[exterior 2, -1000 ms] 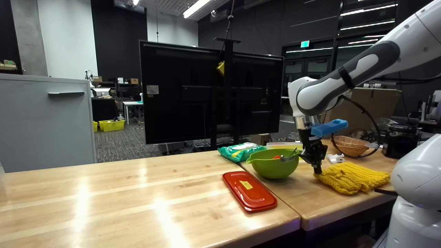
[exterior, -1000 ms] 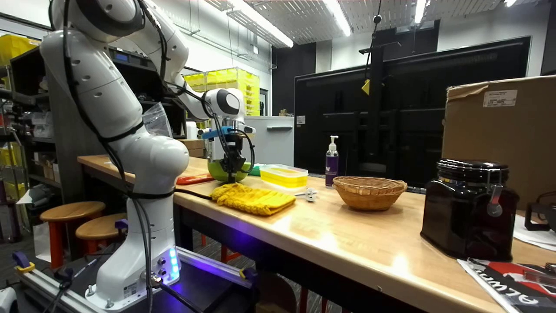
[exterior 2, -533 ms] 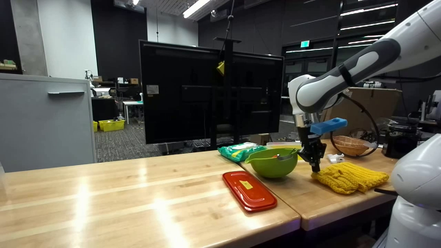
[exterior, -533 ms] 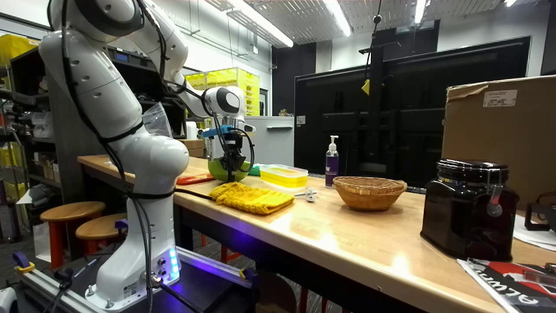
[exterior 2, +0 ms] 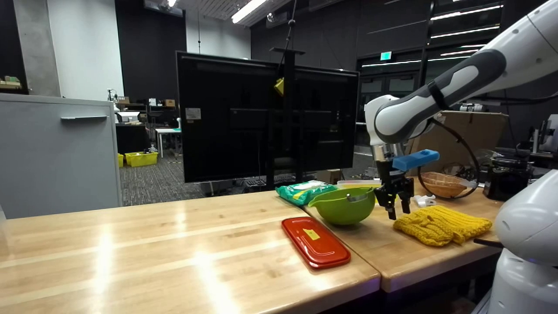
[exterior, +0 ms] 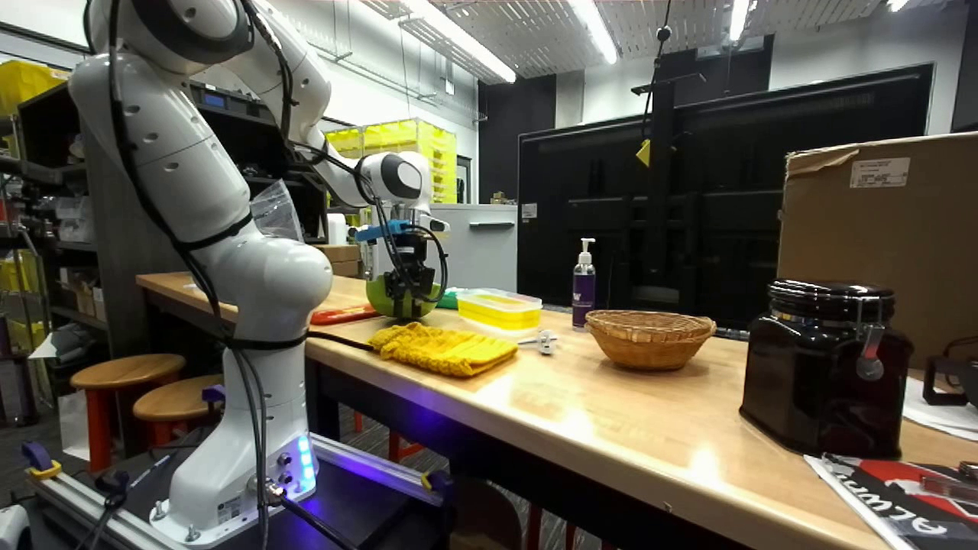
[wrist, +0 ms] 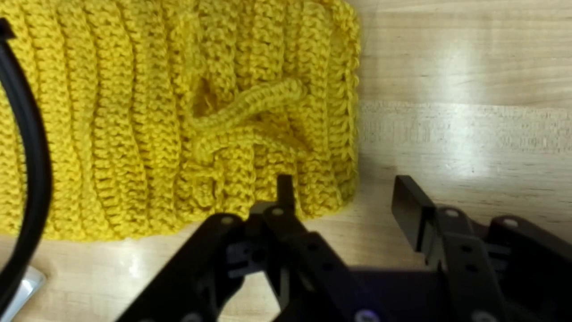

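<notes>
Fingers (wrist: pixel 413 212) are spread apart with nothing between them, hanging right by a corner of the yellow knitted cloth (exterior 2: pixel 442 224), which looks folded over and lies on the tabletop (exterior 2: pixel 174 244). From the wrist view one finger is over the cloth's edge and the other is out past it over the tabletop; honestly can't tell if either one is touching. Couple of short loose straps (wrist: pixel 250 105) lie on top of the cloth near that same end. Working outward in an exterior view, there's a green bowl (exterior 2: pixel 344 213) just left of the fingers with some metal piece (exterior 2: pixel 358 198) showing in it, a red lid (exterior 2: pixel 316 244) nearer and a bit further left, and a wicker basket (exterior 2: pixel 442 185) on the far side of the cloth. What could go wrong imo: coming straight down off-centre like that, one finger would press on the cloth and bunch it up, and since the bowl sits so close, any sideways drift could bump it. Pose-wise, the white arm (exterior 2: pixel 527 52) slants down from the right in that same view, bending at the end so the fingers point pretty much straight down.
</notes>
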Available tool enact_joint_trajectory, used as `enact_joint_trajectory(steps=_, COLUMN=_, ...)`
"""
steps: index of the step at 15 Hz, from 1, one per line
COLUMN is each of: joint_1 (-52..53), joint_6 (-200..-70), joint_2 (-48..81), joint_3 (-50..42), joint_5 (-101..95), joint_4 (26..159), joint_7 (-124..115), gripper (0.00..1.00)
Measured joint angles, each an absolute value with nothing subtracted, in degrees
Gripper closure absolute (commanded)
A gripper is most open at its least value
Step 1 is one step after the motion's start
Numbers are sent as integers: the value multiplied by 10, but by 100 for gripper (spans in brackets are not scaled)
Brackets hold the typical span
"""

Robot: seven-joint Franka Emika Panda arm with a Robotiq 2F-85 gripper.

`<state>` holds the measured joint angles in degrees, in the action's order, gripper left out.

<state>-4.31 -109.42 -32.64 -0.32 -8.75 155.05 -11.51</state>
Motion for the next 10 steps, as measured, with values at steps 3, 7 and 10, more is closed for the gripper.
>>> enact_joint_trajectory(steps=3, joint_1=-43, joint_6=-1094, joint_2=-328, joint_3=-6, joint_5=-88, joint_4=1550, joint_7=-108, gripper=0)
enact_joint_trajectory(steps=7, joint_1=-44, joint_6=-1094, joint_2=-345, joint_3=-33, joint_5=-85, joint_4=1551, joint_7=-73, gripper=0)
enact_joint_trajectory(steps=10, joint_1=-44, joint_6=-1090, joint_2=-369, joint_3=-60, joint_5=-64, joint_4=1551, joint_7=-32, gripper=0)
